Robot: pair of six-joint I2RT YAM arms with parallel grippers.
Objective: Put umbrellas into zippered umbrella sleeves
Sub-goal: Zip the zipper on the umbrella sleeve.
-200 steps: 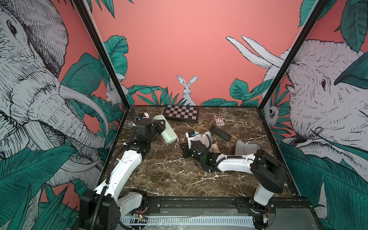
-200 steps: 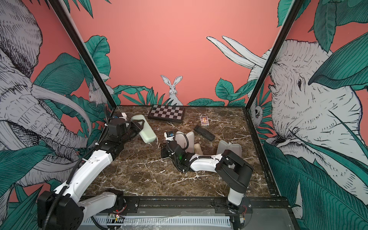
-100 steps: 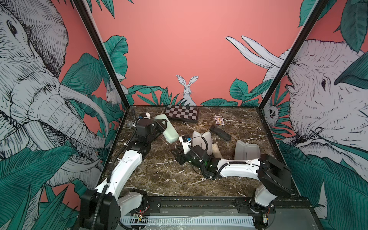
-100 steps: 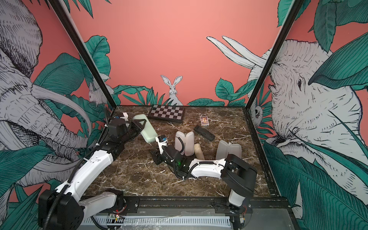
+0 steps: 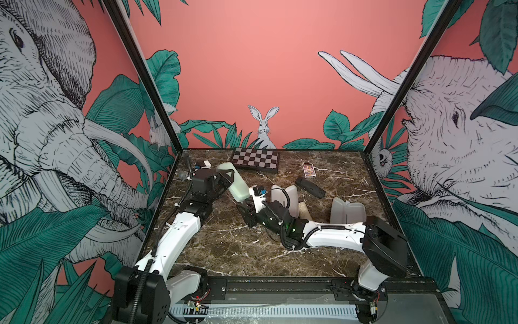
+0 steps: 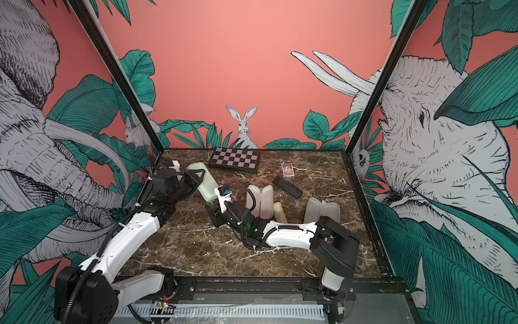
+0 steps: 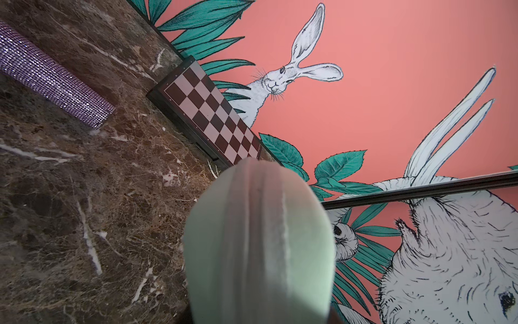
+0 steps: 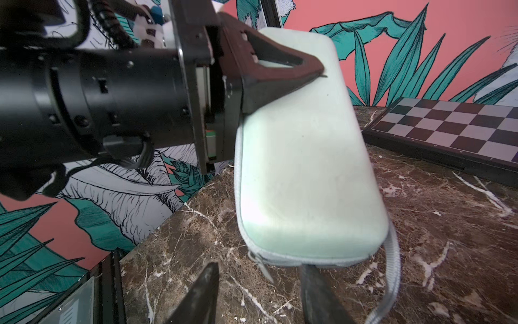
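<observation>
My left gripper (image 5: 226, 177) is shut on a closed mint green zippered sleeve (image 8: 305, 168) and holds it tilted above the back left of the table. In the left wrist view the sleeve (image 7: 258, 246) hides the fingers. My right gripper (image 8: 259, 277) stands open just under the sleeve's lower end. The zipper pull (image 8: 262, 266) hangs between its fingers, untouched, and a grey wrist strap (image 8: 392, 266) dangles beside it. Two more sleeves (image 5: 284, 196) (image 5: 347, 210) stand open on the table. A cream umbrella (image 5: 304, 210) lies between them, and a black umbrella (image 5: 309, 188) lies behind.
A checkered board box (image 5: 256, 160) lies against the back wall, with a small card box (image 5: 308, 170) to its right. A glittery microphone (image 7: 53, 81) lies in the back left corner. Walls enclose the table on three sides.
My right gripper has swung left, away from the nearer open sleeve, to the lower end of the mint sleeve, and its jaws have widened. The left gripper has kept its hold.
</observation>
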